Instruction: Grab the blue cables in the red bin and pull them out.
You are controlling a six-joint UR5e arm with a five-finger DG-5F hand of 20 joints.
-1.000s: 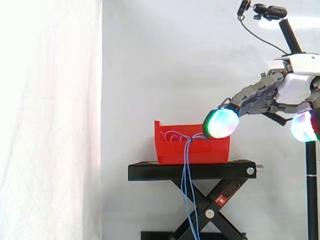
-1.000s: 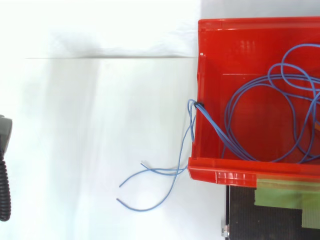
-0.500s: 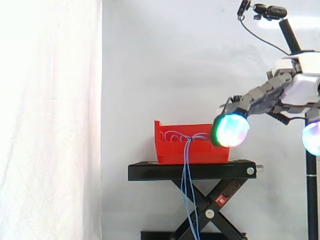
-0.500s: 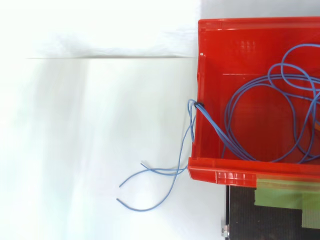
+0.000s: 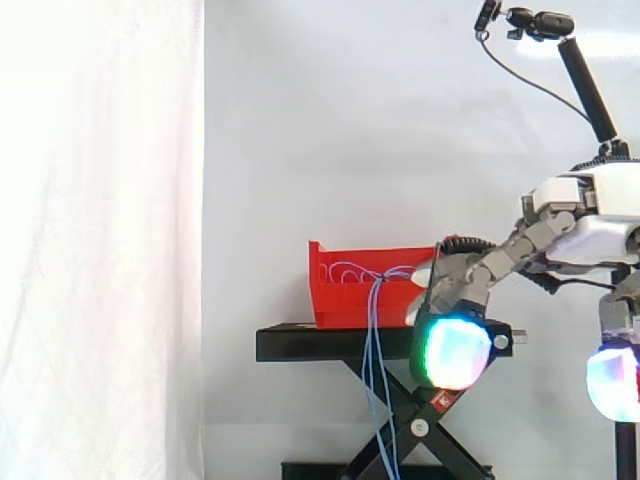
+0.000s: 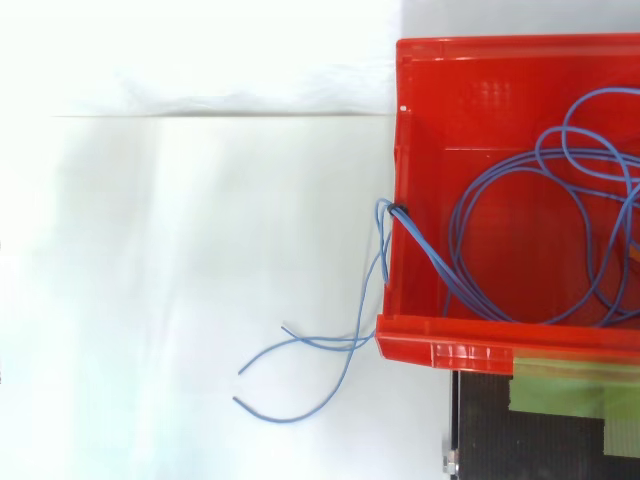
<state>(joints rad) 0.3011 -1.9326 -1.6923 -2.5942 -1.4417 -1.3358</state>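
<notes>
The hand [image 5: 478,277] hangs open beside the bin, fingers loosely bent and gripping nothing, with one glowing pad [image 5: 452,352] in front of the black scissor stand [image 5: 330,343]. A glossy red plastic bin [image 6: 480,90] sits on that stand. Thin blue cables [image 5: 372,335] coil inside the bin, spill over one wall and dangle below. A white curtain [image 5: 100,250] hangs behind.

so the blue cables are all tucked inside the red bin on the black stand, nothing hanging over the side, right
Not quite. The blue cables do lie in the red bin on the black stand, but not all of them are inside. Several strands pass over the bin's wall and hang down outside it. The side view shows them drooping past the stand.
</notes>
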